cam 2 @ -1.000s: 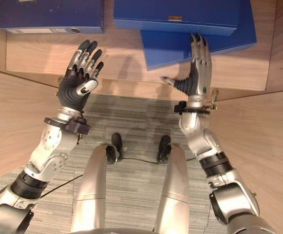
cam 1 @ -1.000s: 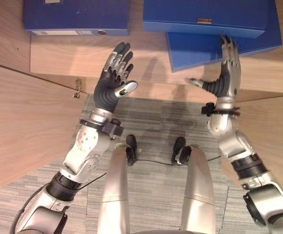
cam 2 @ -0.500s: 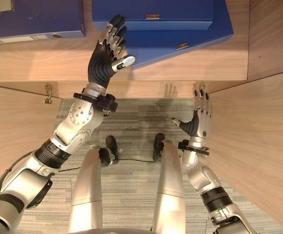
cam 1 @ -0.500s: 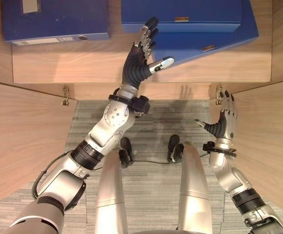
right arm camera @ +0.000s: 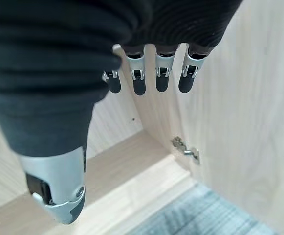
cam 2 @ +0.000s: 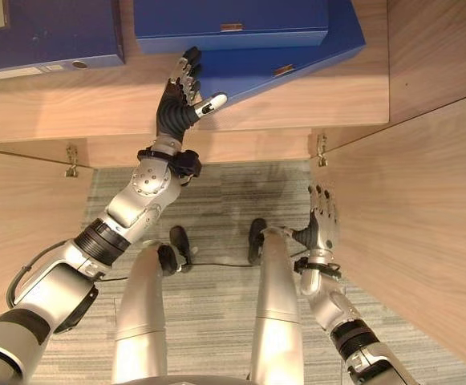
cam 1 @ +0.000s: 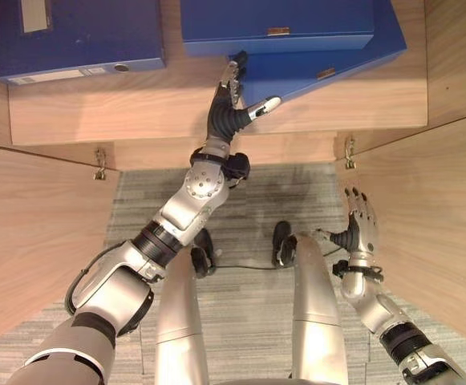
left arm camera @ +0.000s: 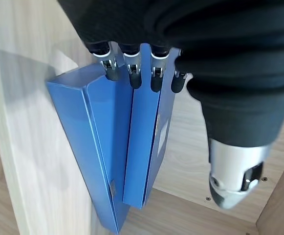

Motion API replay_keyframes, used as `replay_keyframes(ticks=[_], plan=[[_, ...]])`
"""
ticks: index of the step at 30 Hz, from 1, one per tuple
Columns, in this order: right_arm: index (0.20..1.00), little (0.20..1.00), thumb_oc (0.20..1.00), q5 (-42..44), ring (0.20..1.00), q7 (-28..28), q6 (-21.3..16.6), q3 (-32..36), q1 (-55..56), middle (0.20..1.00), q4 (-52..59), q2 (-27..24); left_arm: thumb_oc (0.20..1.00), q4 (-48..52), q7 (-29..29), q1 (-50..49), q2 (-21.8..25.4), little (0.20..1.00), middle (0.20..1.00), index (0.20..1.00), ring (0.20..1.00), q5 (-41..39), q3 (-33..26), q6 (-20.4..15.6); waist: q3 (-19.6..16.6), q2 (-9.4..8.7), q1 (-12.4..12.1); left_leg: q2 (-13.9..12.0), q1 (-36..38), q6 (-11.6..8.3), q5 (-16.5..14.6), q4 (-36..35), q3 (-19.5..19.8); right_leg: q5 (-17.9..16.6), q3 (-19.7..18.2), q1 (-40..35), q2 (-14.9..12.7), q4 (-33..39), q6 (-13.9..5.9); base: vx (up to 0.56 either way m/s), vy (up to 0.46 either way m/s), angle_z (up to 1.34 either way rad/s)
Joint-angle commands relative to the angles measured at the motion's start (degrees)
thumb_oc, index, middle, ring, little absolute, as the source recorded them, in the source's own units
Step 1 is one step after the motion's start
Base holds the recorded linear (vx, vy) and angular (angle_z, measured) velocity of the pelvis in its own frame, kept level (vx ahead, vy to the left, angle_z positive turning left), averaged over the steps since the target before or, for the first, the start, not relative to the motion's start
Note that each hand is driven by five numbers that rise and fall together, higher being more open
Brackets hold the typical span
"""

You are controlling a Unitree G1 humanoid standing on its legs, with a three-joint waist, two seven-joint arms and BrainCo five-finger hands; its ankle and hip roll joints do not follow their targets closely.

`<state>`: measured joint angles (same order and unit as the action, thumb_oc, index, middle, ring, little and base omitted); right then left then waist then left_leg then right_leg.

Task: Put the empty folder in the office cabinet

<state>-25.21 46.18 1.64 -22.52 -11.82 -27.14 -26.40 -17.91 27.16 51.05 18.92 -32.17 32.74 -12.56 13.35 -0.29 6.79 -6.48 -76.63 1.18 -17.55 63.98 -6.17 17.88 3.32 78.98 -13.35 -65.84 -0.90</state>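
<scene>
A blue folder (cam 1: 341, 58) lies tilted on the cabinet's wooden shelf (cam 1: 136, 112), partly under a second blue folder (cam 1: 277, 20) that lies square at the back. My left hand (cam 1: 223, 120) reaches into the cabinet, open, its straight fingers (left arm camera: 132, 73) at the tilted folder's near left edge. In the left wrist view both folders (left arm camera: 142, 147) show just past the fingertips. My right hand (cam 1: 359, 231) hangs low by the right cabinet door, open and holding nothing, its fingers (right arm camera: 163, 78) straight.
A third, darker blue folder (cam 1: 76, 36) lies at the shelf's back left. Both wooden cabinet doors stand open, the left door (cam 1: 32, 233) and the right door (cam 1: 449, 216), with metal hinges (cam 1: 100, 163) at the shelf's front corners. Grey carpet (cam 1: 241, 208) lies between them.
My left hand has stretched further into the cabinet, up to the tilted folder. My right hand has drawn back from the shelf and sunk beside the right door. The camera has shifted.
</scene>
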Motion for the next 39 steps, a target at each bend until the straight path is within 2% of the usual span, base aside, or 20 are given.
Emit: replay_keyframes(ticks=[1, 5, 10, 17, 24, 29, 39], plan=[[1.0, 1.0, 1.0, 3.3, 1.0, 1.81, -0.11, -0.01, 0.05, 1.0, 3.3, -1.38, 1.0, -3.87, 2.24, 3.07, -1.14, 1.0, 1.0, 1.0, 1.0, 2.31, -0.91, 1.71, 3.07, 0.43, 1.02, -1.53, 1.0, -0.12, -1.48, -2.84, 3.03, -0.27, 2.48, -3.74, -1.03, 4.78, -0.4, -0.01, -0.017, -0.12], [1.0, 1.0, 1.0, 4.33, 1.0, 2.38, 0.44, -0.63, -0.69, 1.0, 2.76, -1.48, 1.0, -9.66, 4.89, 4.9, -3.93, 1.0, 1.0, 1.0, 1.0, 2.79, -2.74, 3.61, 3.72, 0.13, 1.72, -2.11, 1.09, -0.21, -1.43, -2.61, 2.55, -0.63, 2.48, -3.57, -0.71, 4.89, -0.59, -0.01, -0.002, -0.09], [1.0, 1.0, 1.0, 4.21, 1.0, 2.48, 0.85, -1.35, -0.42, 1.0, 3.04, -1.72, 1.0, -10.64, 6.79, 6.95, -4.97, 1.0, 1.0, 1.0, 1.0, 0.96, -2.99, 3.12, 3.93, -0.02, 2.17, -2.63, 1.05, -0.28, -1.52, -2.23, 2.51, -0.71, 2.49, -3.29, -0.38, 4.74, -0.67, 0.0, 0.003, -0.03], [1.0, 1.0, 1.0, 4.19, 1.0, 2.37, 0.88, -1.98, 1.42, 1.0, 3.68, -2.29, 1.0, -8.88, 8.73, 8.81, -4.69, 1.0, 1.0, 1.0, 1.0, -3.79, -3.36, 0.36, 3.45, -0.31, 3.15, -3.32, 0.65, -0.33, -1.74, -1.61, 2.33, -0.98, 2.44, -2.41, 0.06, 4.41, -0.73, 0.01, 0.001, -0.03], [1.0, 1.0, 1.0, 4.89, 1.0, 1.78, 0.14, -2.5, 2.63, 1.0, 4.24, -3.21, 1.0, -14.51, 10.25, 14.06, -3.44, 1.0, 1.0, 1.0, 1.0, -9.15, -5.76, -0.87, 2.44, -0.82, 4.21, -4.04, -0.11, -0.48, -1.85, -1.02, 2.27, -1.25, 2.32, -1.47, 0.7, 4.17, -0.69, 0.0, -0.004, -0.07], [1.0, 1.0, 1.0, 5.39, 1.0, 1.57, -0.33, -2.86, 3.18, 1.0, 4.48, -3.33, 1.0, -13.71, 9.42, 15.93, -2.75, 1.0, 1.0, 1.0, 1.0, -12.27, -4.09, -2.26, 1.97, -0.82, 4.74, -4.53, -0.49, -0.44, -2.09, -0.52, 2.08, -1.42, 2.12, -0.84, 1.18, 3.91, -0.64, 0.0, -0.002, -0.06], [1.0, 1.0, 1.0, 6.0, 1.0, 1.48, -1.23, -2.54, 4.18, 1.0, 7.49, -4.5, 1.0, -17.32, 9.13, 20.47, -1.4, 1.0, 1.0, 1.0, 1.0, -15.49, -3.55, -2.46, 1.7, -0.96, 6.07, -5.35, -1.49, -0.48, -2.38, 0.58, 1.85, -1.66, 1.49, 0.44, 2.14, 3.54, -0.6, 0.0, -0.004, -0.06]])
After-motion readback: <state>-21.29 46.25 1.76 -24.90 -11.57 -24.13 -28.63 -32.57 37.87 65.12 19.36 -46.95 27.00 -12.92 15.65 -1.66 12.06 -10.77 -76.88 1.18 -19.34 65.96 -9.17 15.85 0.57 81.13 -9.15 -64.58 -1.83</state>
